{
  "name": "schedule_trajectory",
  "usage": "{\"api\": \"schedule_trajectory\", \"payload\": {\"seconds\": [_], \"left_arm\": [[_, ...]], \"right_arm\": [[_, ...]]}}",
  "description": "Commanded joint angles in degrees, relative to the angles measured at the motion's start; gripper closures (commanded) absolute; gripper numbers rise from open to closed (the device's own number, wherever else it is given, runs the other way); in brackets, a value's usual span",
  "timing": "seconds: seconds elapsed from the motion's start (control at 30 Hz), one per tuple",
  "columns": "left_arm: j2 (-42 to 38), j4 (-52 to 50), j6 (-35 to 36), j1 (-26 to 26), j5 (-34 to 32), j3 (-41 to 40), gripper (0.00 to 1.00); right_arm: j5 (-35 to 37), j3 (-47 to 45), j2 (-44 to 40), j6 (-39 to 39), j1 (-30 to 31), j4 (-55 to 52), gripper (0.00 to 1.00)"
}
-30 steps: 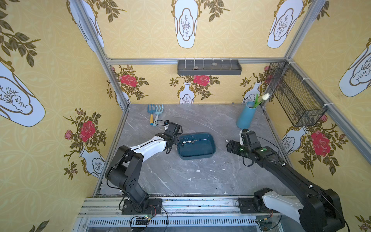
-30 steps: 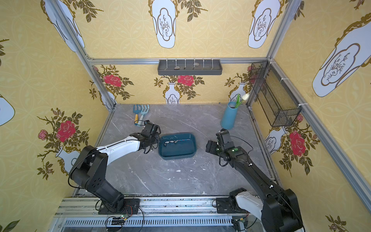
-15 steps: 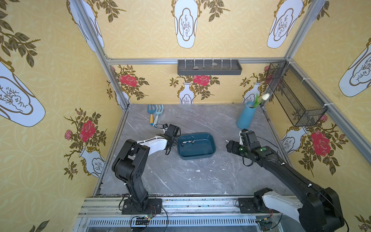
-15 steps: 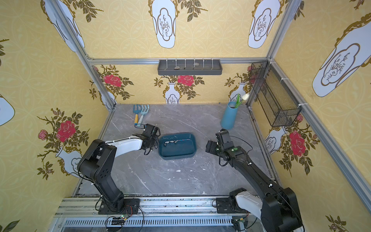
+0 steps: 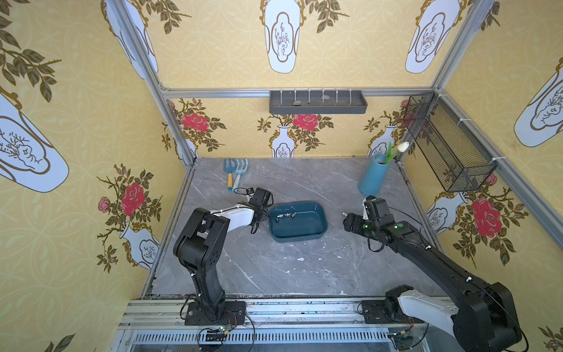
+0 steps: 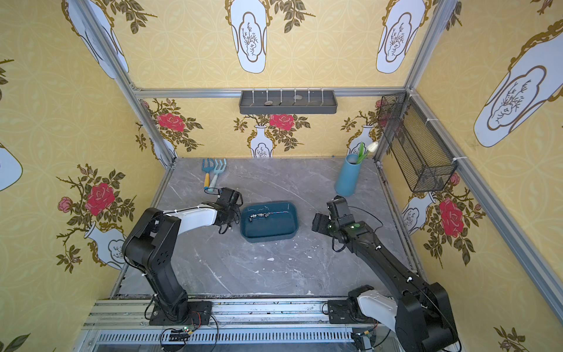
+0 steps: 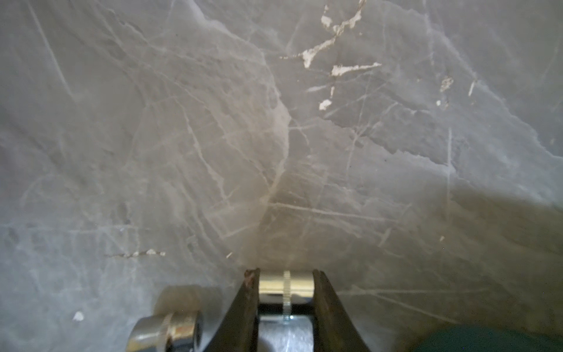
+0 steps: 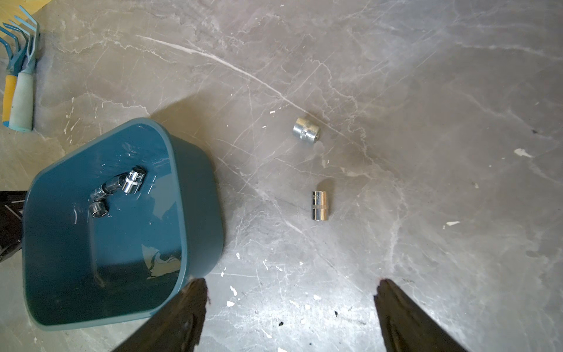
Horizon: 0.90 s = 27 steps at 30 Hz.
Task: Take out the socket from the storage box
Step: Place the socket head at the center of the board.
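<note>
3 sockets (image 8: 319, 205) on tbl (image 8: 426, 152) | 1 socket (image 7: 286, 285), L gripper (image 7: 285, 272) | 1 box (image 8: 201, 219)

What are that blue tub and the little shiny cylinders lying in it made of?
The storage box looks like moulded plastic: uniform dark teal, rounded corners, soft gloss. The sockets inside look like chromed steel: mirror-bright silver, knurled band. Looks alone cannot confirm either.

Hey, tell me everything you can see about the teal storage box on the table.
The storage box is a shallow dark teal tub of glossy plastic, rectangular with rounded corners, open on top. It sits upright on the grey marble-look table, between the two arms. A small cluster of chrome sockets lies on its floor near its far wall.
</note>
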Motion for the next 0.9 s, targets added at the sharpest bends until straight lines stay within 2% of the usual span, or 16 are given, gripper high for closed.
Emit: {"api": "schedule_trajectory", "payload": {"seconds": [0.0,0.07,0.1,0.47,0.87], "left_arm": [[1.0,0.0,0.7,0.0,-0.3,0.3,0.69],[1.3,0.0,0.7,0.0,-0.3,0.4,0.68],[1.4,0.0,0.7,1.6,-0.4,0.4,0.68],[0.8,-0.5,1.4,1.7,-1.1,0.3,0.57],[0.4,-1.2,3.2,1.9,-2.2,1.4,0.53]], "right_arm": [[0.0,0.2,0.2,-0.2,0.0,1.2,0.09],[-0.1,0.2,0.3,-0.2,0.0,1.3,0.09],[-0.1,0.2,0.3,-0.2,0.0,1.3,0.09],[-0.3,0.3,0.8,0.1,0.0,1.8,0.09],[-0.4,0.1,0.9,0.2,0.0,1.9,0.09]]}}
